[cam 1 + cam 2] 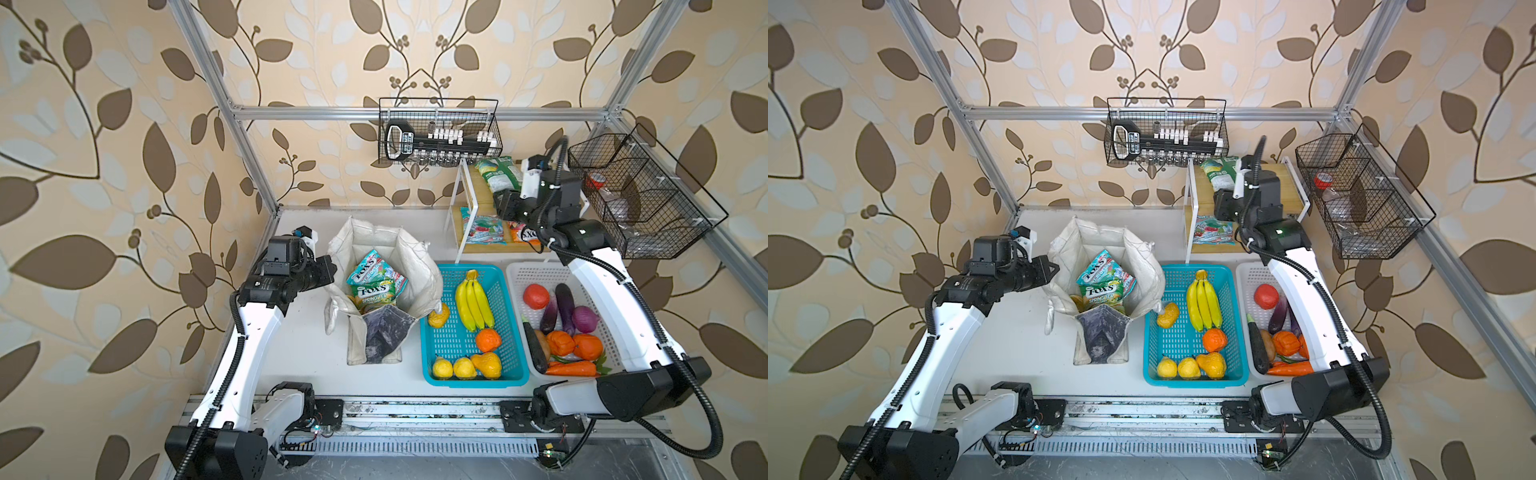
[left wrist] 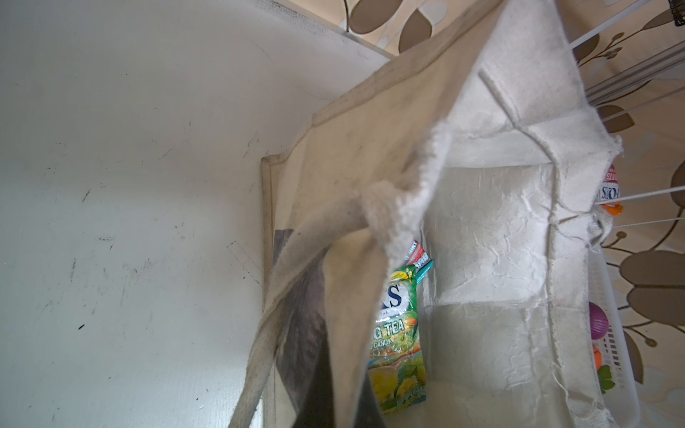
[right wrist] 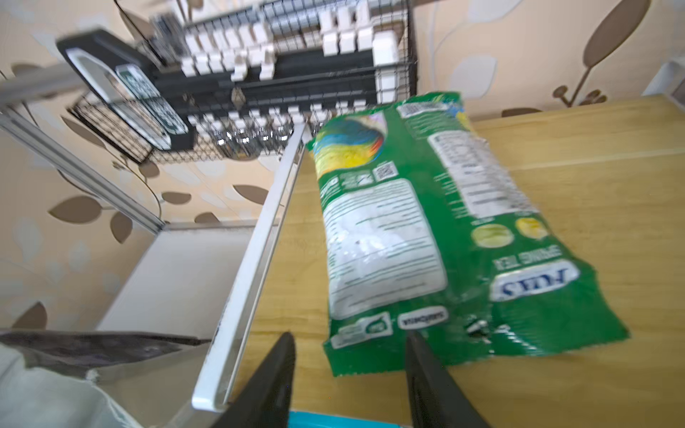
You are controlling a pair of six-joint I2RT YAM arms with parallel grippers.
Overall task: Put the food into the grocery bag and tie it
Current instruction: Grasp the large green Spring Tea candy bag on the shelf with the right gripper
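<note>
Right gripper (image 3: 349,335): jaws spread, aimed at the near end of the green-white packet (image 3: 407,229), lying by the rear left corner of the rack's top board (image 3: 574,185). Left gripper (image 1: 328,270): pinched on the grocery bag (image 1: 419,266) rim, apparently holding its mouth open for loading. Two packets (image 1: 372,286) already lie inside.

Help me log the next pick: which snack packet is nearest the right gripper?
The green-white packet, alone on the rack's top shelf, right at the open right gripper; the others lie below or in the bag.
</note>
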